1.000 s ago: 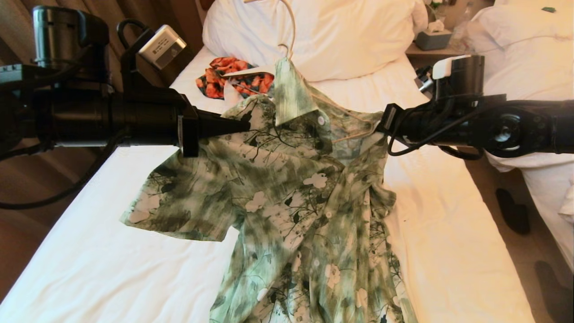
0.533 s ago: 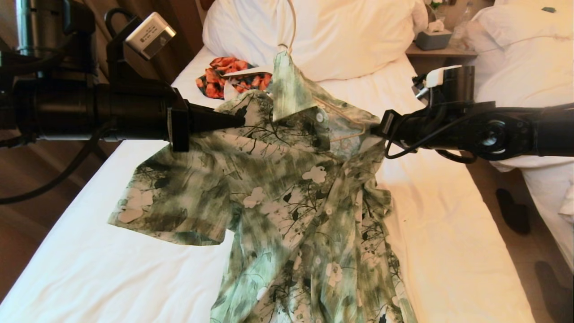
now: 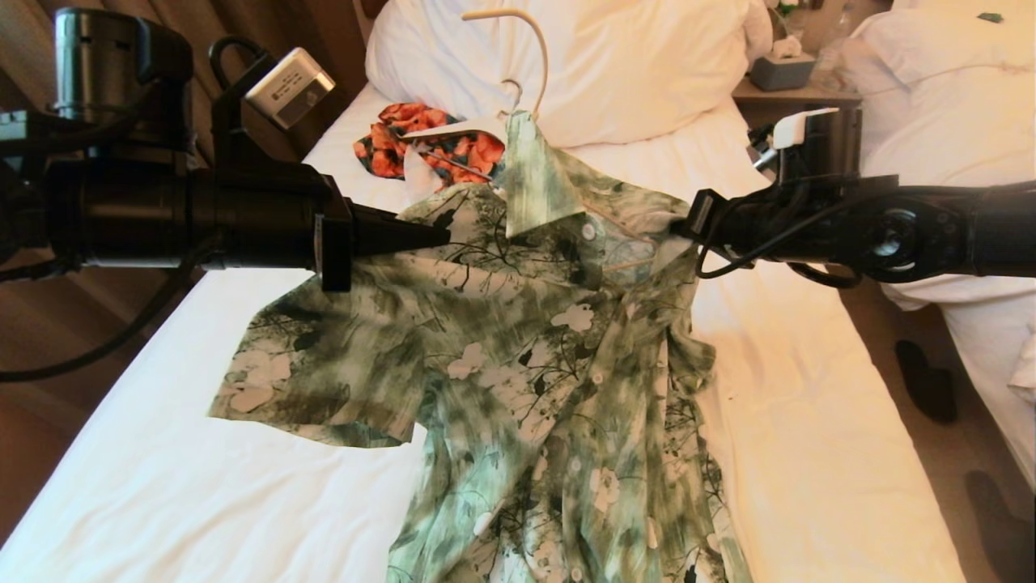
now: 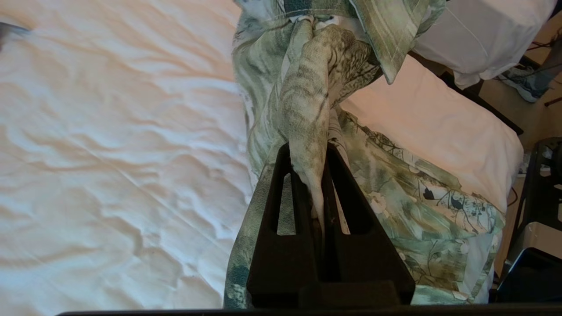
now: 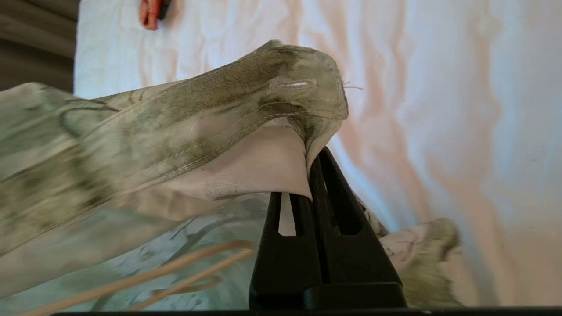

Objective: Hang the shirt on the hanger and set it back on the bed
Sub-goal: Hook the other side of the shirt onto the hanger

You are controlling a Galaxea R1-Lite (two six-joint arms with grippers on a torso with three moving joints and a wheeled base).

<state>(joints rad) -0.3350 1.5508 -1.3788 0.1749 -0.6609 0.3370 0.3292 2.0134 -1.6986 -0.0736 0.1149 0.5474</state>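
Jaws clamped: left gripper (image 3: 441, 233) pinches a shoulder of the shirt (image 3: 526, 364), right gripper its front edge by the buttonhole | shirt held mid-frame above the bed (image 3: 162, 486) | hanger (image 3: 530, 48) hook upper centre, inside the collar

We see brown curtains (image 3: 267, 32) at the far left and a wooden nightstand (image 3: 797, 97) holding a grey tissue box (image 3: 781, 69). A second bed (image 3: 947, 89) with rumpled white bedding stands right, dark slippers (image 3: 927, 380) on the tan floor (image 3: 914, 453) between.
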